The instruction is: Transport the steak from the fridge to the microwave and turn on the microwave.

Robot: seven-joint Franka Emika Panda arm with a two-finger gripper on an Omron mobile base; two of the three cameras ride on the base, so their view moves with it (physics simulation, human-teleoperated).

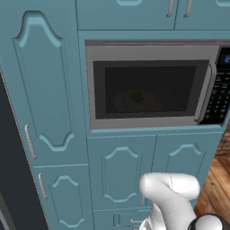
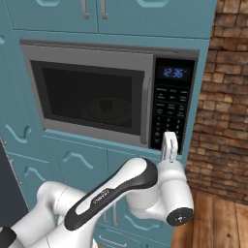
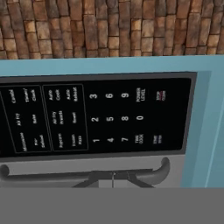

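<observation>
Cabinets [image 1: 49, 103]: teal fronts are seen around the microwave [image 2: 92, 63].
Steak [image 2: 106, 104]: seen dimly behind the shut door.
Keypad [image 2: 169, 114]: start key should be pressed squarely.
Hand [image 2: 168, 140]: fingers together, nothing held, close to the keypad's lower edge.

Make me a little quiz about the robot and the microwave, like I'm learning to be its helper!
1. True or false: the microwave door is shut.
2. What is the gripper closest to? A) the door window B) the keypad C) the brick wall
3. Fill in: through the dark glass, a round plate sits with a small dark ____ on it.

Key:
1. True. The door sits flush, with its handle beside the keypad.
2. B. The shut fingers point up at the bottom of the keypad strip; the hand view looks straight at the number buttons.
3. Lump, probably the steak, though the glass is too dark to be sure.
</observation>
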